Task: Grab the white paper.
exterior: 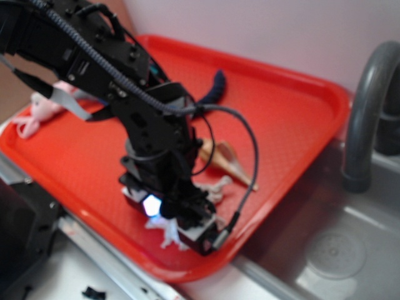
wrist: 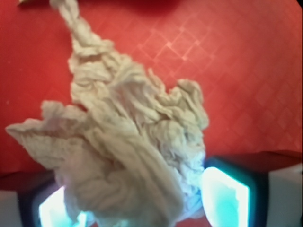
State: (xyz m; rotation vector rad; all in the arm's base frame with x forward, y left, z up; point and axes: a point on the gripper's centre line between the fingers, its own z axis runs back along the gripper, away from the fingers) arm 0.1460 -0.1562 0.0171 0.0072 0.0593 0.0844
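The white paper [wrist: 128, 137] is a wrinkly off-white wad lying on the red tray [wrist: 246, 71], with a twisted tail pointing away. It fills the gap between my two glowing pads [wrist: 226, 196]. My gripper [wrist: 139, 201] is open and straddles the wad's near end, the right pad touching it and the left pad partly covered by it. In the exterior view my gripper [exterior: 177, 220] is down at the tray [exterior: 281, 112] near its front edge. Ragged bits of paper [exterior: 164, 234] poke out from under it.
A tan spiral seashell [exterior: 220, 157] lies just behind the gripper. A pale pink plush toy [exterior: 39, 107] sits at the tray's left end and a dark blue object [exterior: 216, 87] near its back. A steel sink [exterior: 337, 250] with a grey faucet [exterior: 369, 106] is to the right.
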